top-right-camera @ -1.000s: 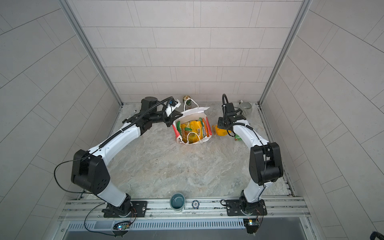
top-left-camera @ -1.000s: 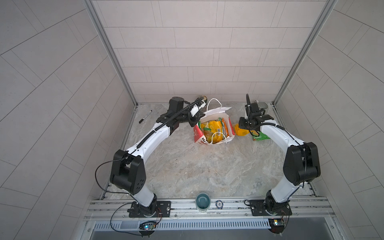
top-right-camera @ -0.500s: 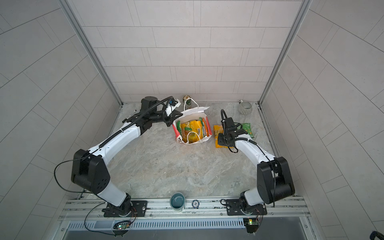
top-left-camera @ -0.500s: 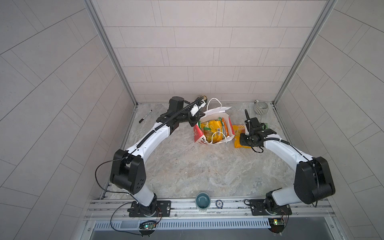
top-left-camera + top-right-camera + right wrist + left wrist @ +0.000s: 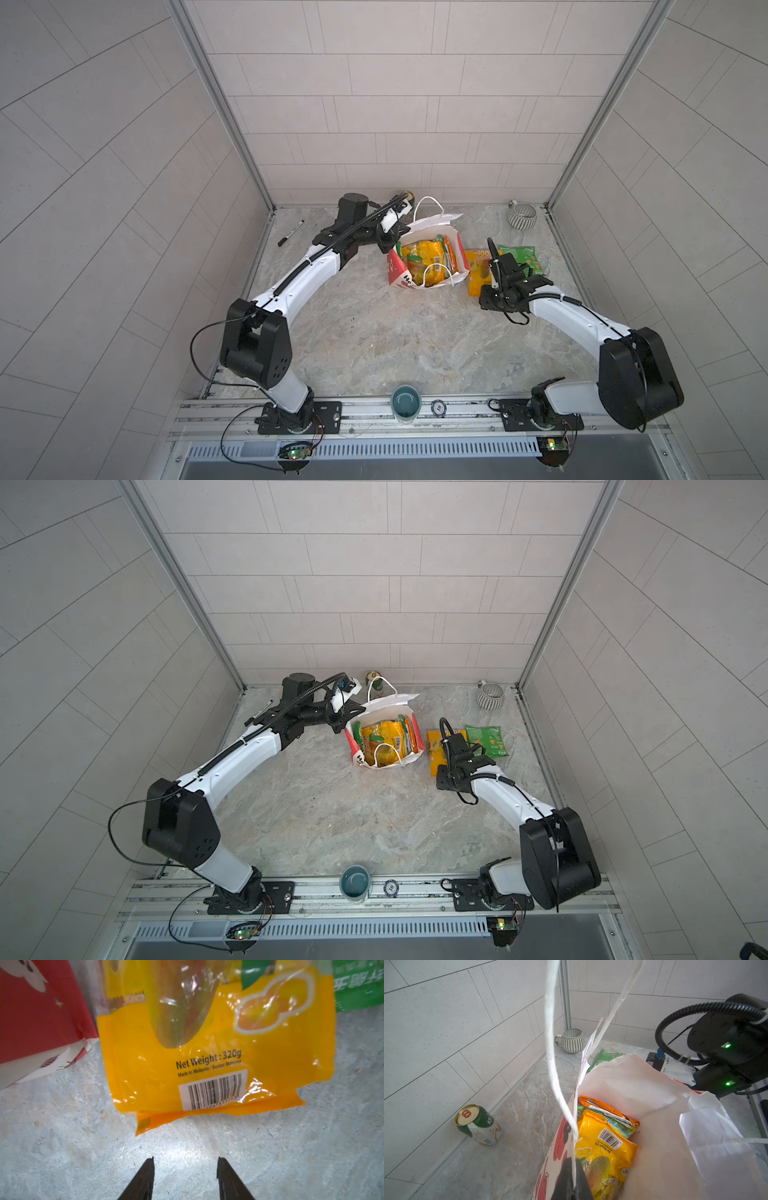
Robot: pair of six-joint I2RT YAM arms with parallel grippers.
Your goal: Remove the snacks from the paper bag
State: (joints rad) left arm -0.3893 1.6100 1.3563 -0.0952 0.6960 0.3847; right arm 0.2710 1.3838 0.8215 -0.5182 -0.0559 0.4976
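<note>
The left gripper (image 5: 572, 1180) is pinching the rim of the bag (image 5: 643, 1088), its jaws pressed together on the paper beside a white cord handle (image 5: 550, 1043). The bag is standing open at the back of the table (image 5: 374, 332), between the two arms in both top views, with part of its black lettering showing on the front. Inside it, an inner packet (image 5: 604, 1147) is showing a barcode and a "Net Weight" line. Behind that one, an orange packet (image 5: 604, 1106) is showing white letters starting "SAVO"; the rest is too small to read.

The right gripper (image 5: 186, 1164) is hovering over bare table with its jaws spread and nothing between them. The yellow packet (image 5: 207, 1047) is lying flat just ahead of it. That packet is reading "Net Weight : 320g" and "Made In Malaysia / Buatan Malaysia" above a barcode, and "100" in a top view (image 5: 478, 270). It is lying just beside the bag's red side, with the green packet (image 5: 521, 255) just beside it on the far side, bearing white Chinese characters.

A can (image 5: 478, 1125) with Chinese characters is standing by the back wall
</note>
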